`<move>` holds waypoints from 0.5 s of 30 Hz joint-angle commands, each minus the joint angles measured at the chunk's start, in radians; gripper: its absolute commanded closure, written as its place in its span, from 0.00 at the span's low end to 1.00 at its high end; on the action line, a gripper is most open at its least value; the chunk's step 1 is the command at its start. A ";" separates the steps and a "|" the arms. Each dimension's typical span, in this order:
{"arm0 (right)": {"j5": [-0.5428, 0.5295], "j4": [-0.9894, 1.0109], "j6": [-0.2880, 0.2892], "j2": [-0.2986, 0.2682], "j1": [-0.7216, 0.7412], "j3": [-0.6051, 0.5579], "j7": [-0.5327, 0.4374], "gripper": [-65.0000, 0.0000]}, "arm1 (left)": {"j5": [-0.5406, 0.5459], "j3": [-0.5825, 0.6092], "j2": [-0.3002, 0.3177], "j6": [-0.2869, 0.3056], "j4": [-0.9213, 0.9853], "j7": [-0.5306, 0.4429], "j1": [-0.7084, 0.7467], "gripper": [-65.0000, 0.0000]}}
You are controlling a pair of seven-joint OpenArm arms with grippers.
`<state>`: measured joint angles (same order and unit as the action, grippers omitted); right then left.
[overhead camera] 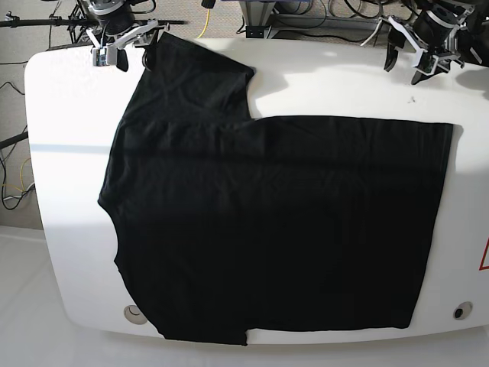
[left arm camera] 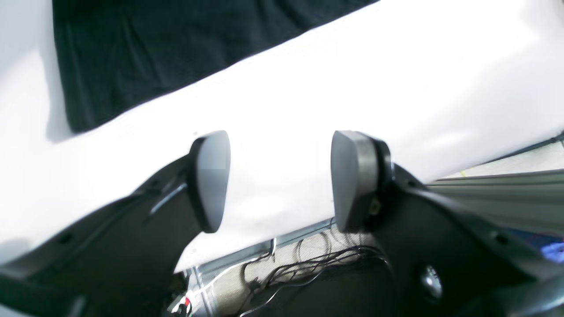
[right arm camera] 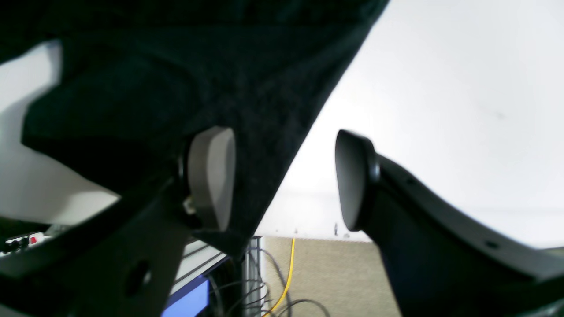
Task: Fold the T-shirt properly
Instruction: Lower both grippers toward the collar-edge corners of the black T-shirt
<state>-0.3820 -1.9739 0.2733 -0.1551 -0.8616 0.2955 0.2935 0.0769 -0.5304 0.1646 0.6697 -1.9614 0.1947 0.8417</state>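
Black T-shirt (overhead camera: 275, 222) covers most of the white table (overhead camera: 69, 214), its near side running along the table's front edge, in the base view. Body lies flat, fabric mostly smooth with faint creases. One sleeve (overhead camera: 191, 73) reaches toward the far left corner in that view.

Right gripper (overhead camera: 122, 42) sits at that far corner, over the sleeve tip. Right wrist view: jaws apart, sleeve cloth (right arm camera: 211, 79) lying below the left pad (right arm camera: 211, 176), the other pad (right arm camera: 352, 176) standing clear over bare table. Nothing pinched between them.

Left gripper (overhead camera: 420, 46) is at the opposite far corner, off the shirt. Left wrist view: pads (left arm camera: 211, 180) spread wide over bare white surface, shirt's edge (left arm camera: 176, 48) lying well beyond them.

Cables (overhead camera: 336, 11) trail on the floor past the table's far edge.
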 commanded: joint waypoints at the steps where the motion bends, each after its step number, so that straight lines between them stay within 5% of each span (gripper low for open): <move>1: -0.042 -0.005 0.021 -0.002 0.001 0.006 -0.005 0.46 | 0.031 -0.007 0.008 -0.004 -0.016 -0.019 0.011 0.50; 15: -0.192 0.012 0.097 0.004 0.051 0.023 0.154 0.46 | 0.084 -0.015 0.011 -0.002 -0.016 -0.014 -0.003 0.50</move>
<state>-0.5545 -1.9507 0.3534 -0.1417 -0.8124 0.3035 0.4595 0.1364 -0.5320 0.1692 0.6727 -1.9659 0.1951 0.8413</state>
